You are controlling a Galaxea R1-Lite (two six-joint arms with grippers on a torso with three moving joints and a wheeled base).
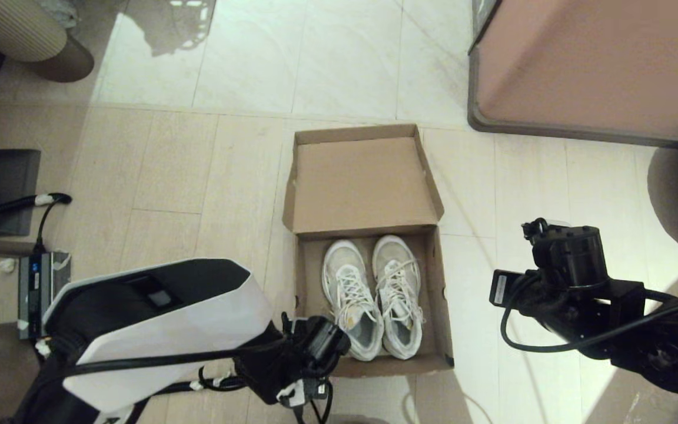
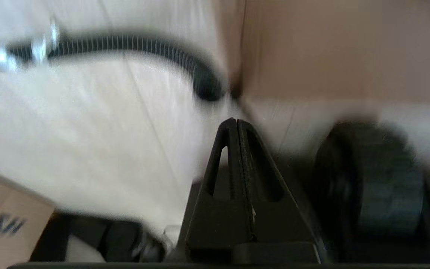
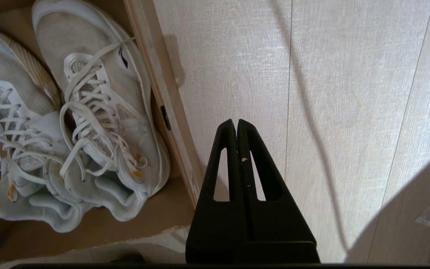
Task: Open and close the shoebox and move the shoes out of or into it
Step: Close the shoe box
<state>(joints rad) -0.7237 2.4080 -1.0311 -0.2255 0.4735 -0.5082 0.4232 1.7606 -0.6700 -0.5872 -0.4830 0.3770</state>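
Shoebox (image 1: 368, 247) of plain brown cardboard on the tiled floor (image 1: 168, 176), its hinged lid (image 1: 362, 182) folded back away from the robot and lying open. One box; two shoes (image 1: 372, 297), white and light-grey lace-up sneakers, side by side in the tray, toes toward the lid and heels toward the robot, so their long axes run straight away from the robot. Together the pair fills most of the tray.

Left hand (image 2: 236, 123): fingers pressed together and gripping nothing; the head view places its wrist low, just beside the box's near left corner, with the heel of the left-hand shoe (image 1: 351, 306) close by. Right hand (image 3: 236, 123): likewise closed and empty, over bare floor just outside the box's right wall (image 3: 162, 108); the nearer shoe (image 3: 103, 108) lies across that wall from it.

Judged from this layout, removal of the shoes has not begun. Both hands would need to open first. The left arm looks nearer to a heel; the right must cross the wall to reach its shoe.
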